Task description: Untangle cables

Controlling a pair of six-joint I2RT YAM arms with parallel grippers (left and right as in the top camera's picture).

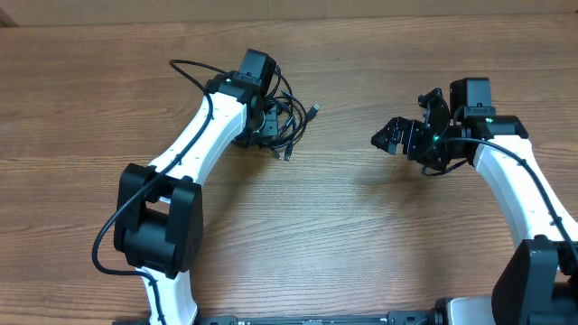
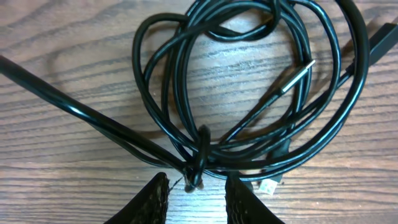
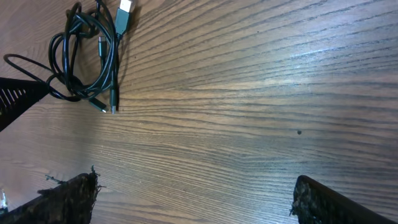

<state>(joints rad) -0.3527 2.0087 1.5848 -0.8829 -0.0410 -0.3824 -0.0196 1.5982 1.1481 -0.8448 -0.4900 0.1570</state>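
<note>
Nothing is freed yet: the thin black plug-ended cables (image 2: pixel 249 155) lie coiled and knotted on the brown wooden counter (image 1: pixel 343 235), left claw (image 2: pixel 196 202) slightly apart astride the knot (image 2: pixel 194 171), right claw (image 3: pixel 196 186) wide, empty, well away.

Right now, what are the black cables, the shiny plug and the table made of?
The cables look like smooth rubbery plastic: glossy black with light streaks. The plug tip looks like bare metal, silvery and bright. The table shows brown wood grain, perhaps a printed laminate.
</note>
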